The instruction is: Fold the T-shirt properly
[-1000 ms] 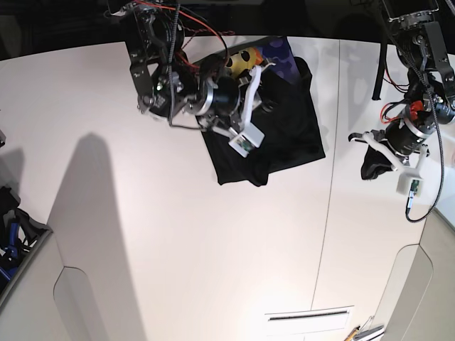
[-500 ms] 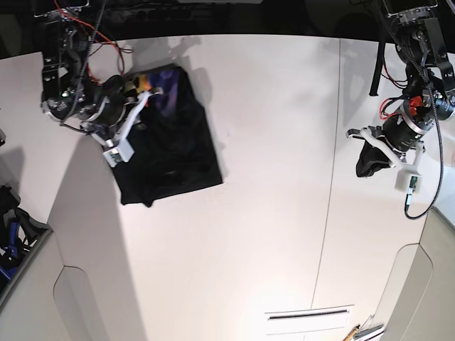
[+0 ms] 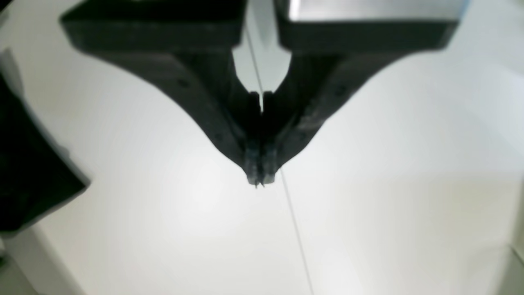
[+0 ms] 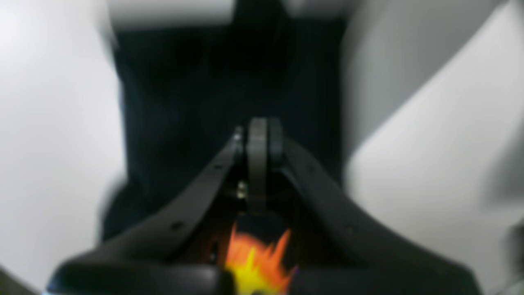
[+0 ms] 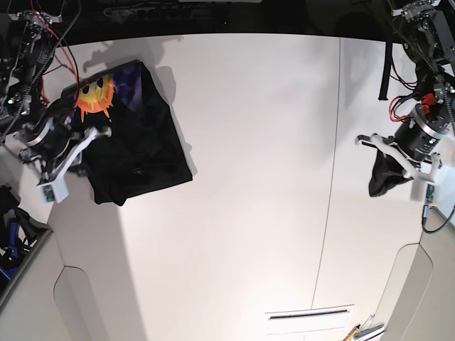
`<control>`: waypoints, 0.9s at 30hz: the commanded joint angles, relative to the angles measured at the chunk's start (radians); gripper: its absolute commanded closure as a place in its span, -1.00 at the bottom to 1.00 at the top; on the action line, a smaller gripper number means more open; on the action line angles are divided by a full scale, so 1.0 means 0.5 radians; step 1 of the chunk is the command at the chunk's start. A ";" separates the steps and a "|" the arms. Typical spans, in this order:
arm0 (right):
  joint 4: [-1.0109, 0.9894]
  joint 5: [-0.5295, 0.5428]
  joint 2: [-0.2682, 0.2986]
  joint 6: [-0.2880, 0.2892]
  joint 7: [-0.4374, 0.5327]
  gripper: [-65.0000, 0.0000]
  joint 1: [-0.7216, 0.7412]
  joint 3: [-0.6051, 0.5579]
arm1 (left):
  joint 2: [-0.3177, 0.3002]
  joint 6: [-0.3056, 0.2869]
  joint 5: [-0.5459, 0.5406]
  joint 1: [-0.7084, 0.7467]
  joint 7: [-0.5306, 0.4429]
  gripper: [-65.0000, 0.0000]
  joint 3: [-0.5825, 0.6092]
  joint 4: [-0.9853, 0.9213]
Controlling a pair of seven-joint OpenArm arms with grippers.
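The right hand is shut and empty above the shirt, which spreads beyond its tips on the surface. The left hand is pressed together, gripping nothing.

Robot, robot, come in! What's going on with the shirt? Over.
Right pincer shut, empty, above T-shirt, folded, table's left edge. Left pincer shut, empty. Nothing in the way.

Overhead base view; close wrist views along each arm's jaws

No readable text, labels or numbers in any view.
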 commanded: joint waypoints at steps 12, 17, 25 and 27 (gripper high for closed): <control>0.652 0.285 0.014 0.034 -0.143 1.00 -1.011 0.838 | 0.034 -0.006 -0.330 0.848 0.256 1.00 -0.767 0.401; 0.592 0.547 0.015 0.140 -0.262 1.00 -1.463 0.915 | 0.115 -0.005 -0.525 1.281 0.402 1.00 -0.906 0.374; -0.019 0.705 0.094 0.232 -0.101 1.00 -1.959 0.644 | 0.056 -0.266 -0.783 1.845 0.487 1.00 -0.648 -0.169; -0.352 0.703 0.161 0.306 0.066 1.00 -1.960 0.452 | -0.021 -0.269 -0.750 1.884 0.344 1.00 -0.449 -0.463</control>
